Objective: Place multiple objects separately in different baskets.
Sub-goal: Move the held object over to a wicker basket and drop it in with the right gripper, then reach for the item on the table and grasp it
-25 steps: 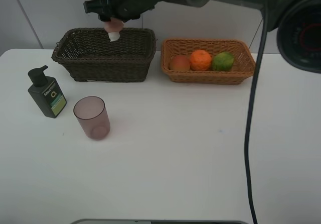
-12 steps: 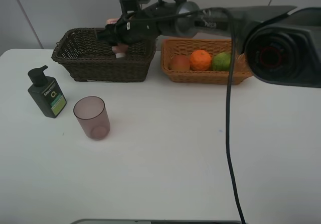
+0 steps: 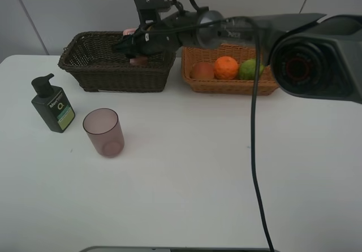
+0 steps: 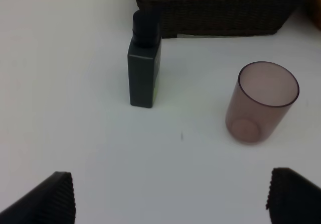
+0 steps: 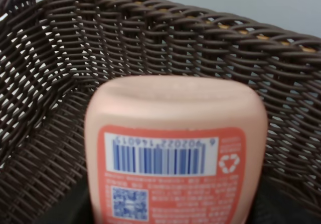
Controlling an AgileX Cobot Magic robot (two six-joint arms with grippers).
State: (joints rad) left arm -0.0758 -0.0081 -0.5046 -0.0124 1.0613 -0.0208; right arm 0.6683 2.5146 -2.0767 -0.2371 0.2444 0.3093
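Starting at my left, my left end effector (image 4: 170, 204) hangs above the white surface (image 3: 198, 178) with its two dark fingertips (image 4: 50, 199) spread wide apart and nothing between them. Ahead of it the dark green pump bottle (image 3: 52, 105) stands upright near the surface's left edge, and just to its right the translucent mauve cup (image 3: 103, 132) stands upright, mouth up, apart from the bottle. Behind both sits the dark brown basket (image 3: 113, 77). My right arm reaches across the middle to it, and my right end effector (image 3: 134, 47) is down at the basket's right part, clamped on the pink tube (image 5: 173, 153). The tube's flat crimped end with its barcode fills my right wrist view against the dark weave, so the tube is inside the basket's walls; whether it touches the bottom I cannot tell. To the right, the light tan basket (image 3: 271, 85) holds the red-orange fruit (image 3: 202, 70), the orange (image 3: 226, 67) and the lime (image 3: 251, 69) in a row.
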